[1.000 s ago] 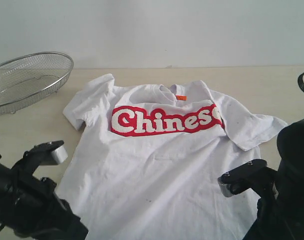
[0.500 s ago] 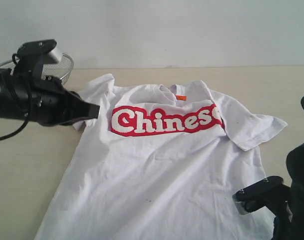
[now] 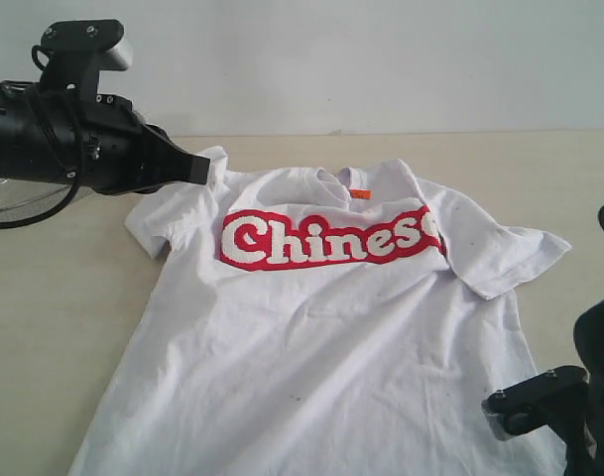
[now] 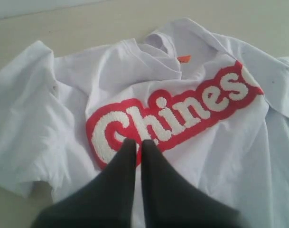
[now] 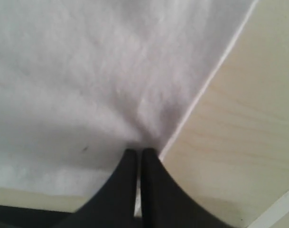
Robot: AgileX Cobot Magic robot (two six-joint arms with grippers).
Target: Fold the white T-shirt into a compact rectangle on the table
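Note:
The white T-shirt (image 3: pixel 321 327) lies spread face up on the table (image 3: pixel 54 327), its red "Chinese" lettering (image 3: pixel 326 238) and orange neck tag (image 3: pixel 358 193) showing. My left gripper (image 3: pixel 204 169) hangs shut above the shirt's sleeve on my left, holding nothing. In the left wrist view, this left gripper (image 4: pixel 138 142) points at the lettering (image 4: pixel 177 114). In the right wrist view, my right gripper (image 5: pixel 138 152) is shut, its tips at the shirt's side edge (image 5: pixel 201 90), where the cloth puckers slightly. Only the right arm (image 3: pixel 569 407) shows at the exterior view's bottom right.
A round wire-mesh basket (image 3: pixel 14 203) stands at the back left, mostly hidden behind my left arm. Bare beige table (image 5: pixel 244 123) lies beside the shirt's right edge, and a pale wall runs behind the table.
My left arm has swung from the front left up and back to above the sleeve on my left. My right arm has sunk toward the bottom right corner. The shirt has not moved.

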